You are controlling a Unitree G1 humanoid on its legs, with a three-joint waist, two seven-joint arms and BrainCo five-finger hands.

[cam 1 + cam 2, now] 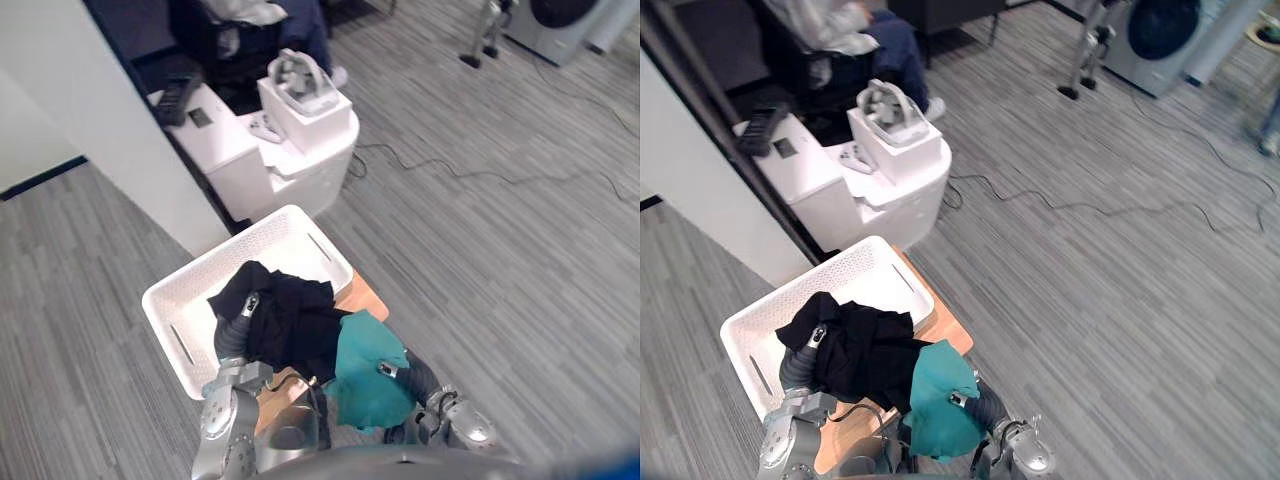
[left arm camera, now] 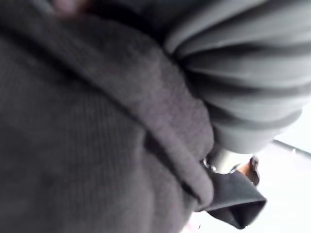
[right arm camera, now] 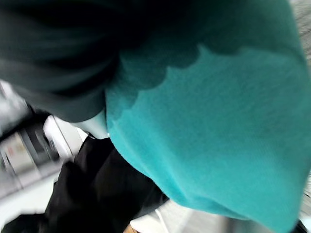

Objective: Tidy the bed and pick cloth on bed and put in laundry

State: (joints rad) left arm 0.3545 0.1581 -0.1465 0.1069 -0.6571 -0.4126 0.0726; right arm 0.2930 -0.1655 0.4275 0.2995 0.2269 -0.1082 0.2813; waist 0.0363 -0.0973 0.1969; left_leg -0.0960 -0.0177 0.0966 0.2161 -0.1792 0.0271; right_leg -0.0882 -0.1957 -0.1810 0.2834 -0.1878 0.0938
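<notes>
Black cloth [image 1: 290, 315] over the white basket [image 1: 185, 290], teal cloth [image 1: 368, 372] alongside!
Poised to drop in, I'd say; left hand [image 2: 252, 73] and right hand [image 3: 48, 73] buried in fabric, grip unreadable.

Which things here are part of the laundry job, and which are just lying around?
Part of the job:
black cloth, held over the basket
teal cloth, beside it, over the wooden stand's edge
white laundry basket

Just lying about:
white box on the white cabinet
washing machine at the far corner
</notes>
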